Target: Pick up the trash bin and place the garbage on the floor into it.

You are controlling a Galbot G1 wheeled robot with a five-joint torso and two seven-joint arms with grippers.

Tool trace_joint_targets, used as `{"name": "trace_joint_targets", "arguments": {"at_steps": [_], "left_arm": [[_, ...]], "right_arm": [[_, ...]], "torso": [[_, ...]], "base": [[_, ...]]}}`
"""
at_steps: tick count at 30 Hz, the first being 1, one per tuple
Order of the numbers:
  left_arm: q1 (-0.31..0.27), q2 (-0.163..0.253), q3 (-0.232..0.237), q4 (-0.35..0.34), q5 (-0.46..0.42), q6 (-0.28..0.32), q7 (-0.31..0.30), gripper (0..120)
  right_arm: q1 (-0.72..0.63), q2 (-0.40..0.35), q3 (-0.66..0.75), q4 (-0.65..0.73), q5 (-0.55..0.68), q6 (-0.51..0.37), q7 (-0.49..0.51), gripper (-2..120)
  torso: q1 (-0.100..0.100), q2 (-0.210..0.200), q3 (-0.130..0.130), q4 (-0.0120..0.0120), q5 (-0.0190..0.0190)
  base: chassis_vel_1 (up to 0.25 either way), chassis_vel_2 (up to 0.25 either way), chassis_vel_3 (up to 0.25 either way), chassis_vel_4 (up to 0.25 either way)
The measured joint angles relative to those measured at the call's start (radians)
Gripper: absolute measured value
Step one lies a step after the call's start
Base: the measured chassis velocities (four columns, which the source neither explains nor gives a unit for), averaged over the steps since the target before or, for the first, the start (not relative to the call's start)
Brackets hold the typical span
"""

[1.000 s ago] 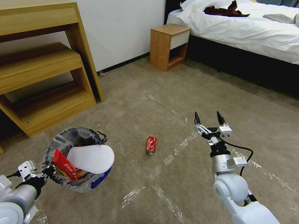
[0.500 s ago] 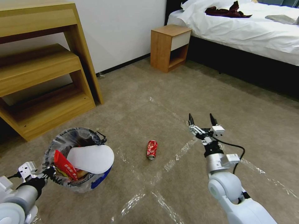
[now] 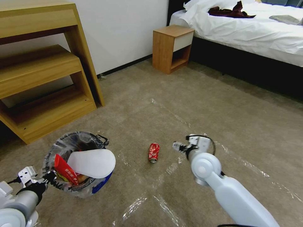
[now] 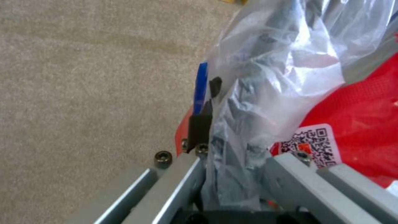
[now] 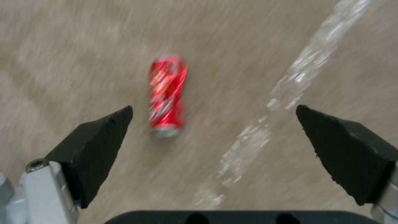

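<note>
At the head view's lower left, the left gripper (image 3: 47, 179) is clamped on the rim of the trash bin (image 3: 94, 186), which holds a white insole (image 3: 91, 162) and a red wrapper (image 3: 64, 169). Farther in, at centre, the crushed red can (image 3: 153, 152) lies on the floor (image 3: 142, 107). Beside it the right gripper (image 5: 215, 146) hangs with fingers spread wide, its tips hidden behind the arm in the head view.

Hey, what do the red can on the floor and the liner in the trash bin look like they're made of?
The red can looks like thin painted metal: glossy red side, bare silvery end, probably aluminium. The liner of the trash bin looks like thin clear plastic film, crinkled and shiny, letting a red wrapper show through. The left gripper is shut on the trash bin's rim.
</note>
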Motion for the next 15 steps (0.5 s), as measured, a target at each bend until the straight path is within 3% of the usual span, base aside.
{"name": "trace_joint_targets", "arguments": {"at_steps": [6, 15], "left_arm": [[0.006, -0.015, -0.003, 0.0, 0.009, -0.004, 0.001, 0], [0.021, -0.031, -0.009, -0.006, 0.016, -0.015, 0.004, 0]], "right_arm": [[0.071, 0.13, -0.054, -0.18, 0.061, -0.052, 0.034, 100], [0.115, 0.197, -0.065, -0.388, -0.013, -0.063, -0.033, 100]], "torso": [[0.0, 0.0, 0.0, 0.0003, -0.0002], [0.0, 0.0, 0.0, -0.0001, -0.0001]], "base": [[0.0, 0.0, 0.0, 0.0], [0.0, 0.0, 0.0, 0.0]]}}
